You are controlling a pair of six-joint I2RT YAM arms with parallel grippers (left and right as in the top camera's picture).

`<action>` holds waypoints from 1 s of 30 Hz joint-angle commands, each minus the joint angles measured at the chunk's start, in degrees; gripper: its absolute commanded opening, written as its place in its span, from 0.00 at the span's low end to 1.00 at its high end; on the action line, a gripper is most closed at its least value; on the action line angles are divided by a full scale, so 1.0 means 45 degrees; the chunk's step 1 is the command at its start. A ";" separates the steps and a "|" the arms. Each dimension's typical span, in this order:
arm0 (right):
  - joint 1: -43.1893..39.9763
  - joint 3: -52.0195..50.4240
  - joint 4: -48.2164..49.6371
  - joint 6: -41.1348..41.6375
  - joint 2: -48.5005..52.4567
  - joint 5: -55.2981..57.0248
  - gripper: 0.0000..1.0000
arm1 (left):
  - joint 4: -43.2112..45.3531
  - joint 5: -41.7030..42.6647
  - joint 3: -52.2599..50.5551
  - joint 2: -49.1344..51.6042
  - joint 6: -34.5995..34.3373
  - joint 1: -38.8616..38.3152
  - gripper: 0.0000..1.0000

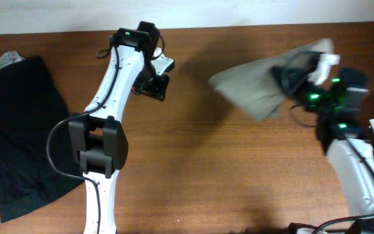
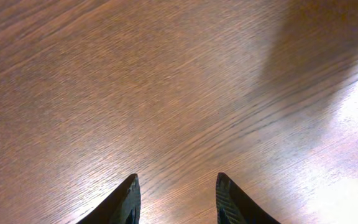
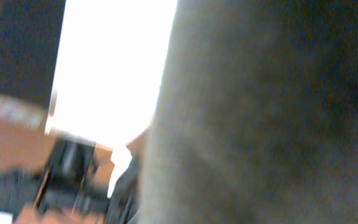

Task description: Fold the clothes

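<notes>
- Shorts [image 1: 249, 88] hang bunched from the right gripper [image 1: 289, 79], spreading out from it toward the left arm's side. They seem to be lifted off the table [image 1: 200, 169], with a shadow under their lower edge.
- Seen from the right wrist, the pale grey cloth [image 3: 260, 112] fills most of the view right in front of the tool, and everything is blurred. We cannot see the jaws. Since the cloth hangs from this gripper, we judge it clenched on the fabric.
- Our left gripper [image 1: 156, 83] is well apart from the shorts. Its own camera shows it released [image 2: 176, 196], with both fingertips spread over bare wood and nothing between them.
- A black garment [image 1: 18, 130] lies flat to the left of the left arm, along the table's left end. Neither tool touches it.
- We judge the step to be a late one: carrying the shorts to the pile at the table's right edge. No fold is visible.
- Next we need to lower the cloth onto the pile at the table's right edge. The free left gripper should stay clear while the right one sets the cloth down.
- We cannot tell which part of the shorts is held.
</notes>
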 commanded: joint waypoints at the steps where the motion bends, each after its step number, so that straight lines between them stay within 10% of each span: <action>1: -0.3201 0.1685 0.0126 -0.0291 -0.0209 -0.0583 0.04 | 0.0126 0.0107 0.0185 -0.0034 0.0117 -0.0029 0.39; 6: -0.7291 0.2749 0.2171 -0.0393 0.1627 -0.0923 0.04 | 0.0131 0.0117 0.0185 -0.0034 0.0112 -0.0126 0.39; 13: -0.8077 0.7616 0.3580 -0.0413 0.6907 -0.4711 0.04 | -0.0078 0.0107 0.0185 -0.0034 0.0112 -0.0918 0.39; 27: -1.0278 0.9530 -0.1520 -0.4007 0.8019 -0.4736 0.04 | -0.0049 0.0112 0.0185 -0.0034 0.0112 -0.1783 0.39; 30: -1.1477 0.9530 -0.5838 -0.6183 0.8019 -0.3798 0.04 | 0.0015 0.0112 0.0185 -0.0034 0.0112 -0.1807 0.39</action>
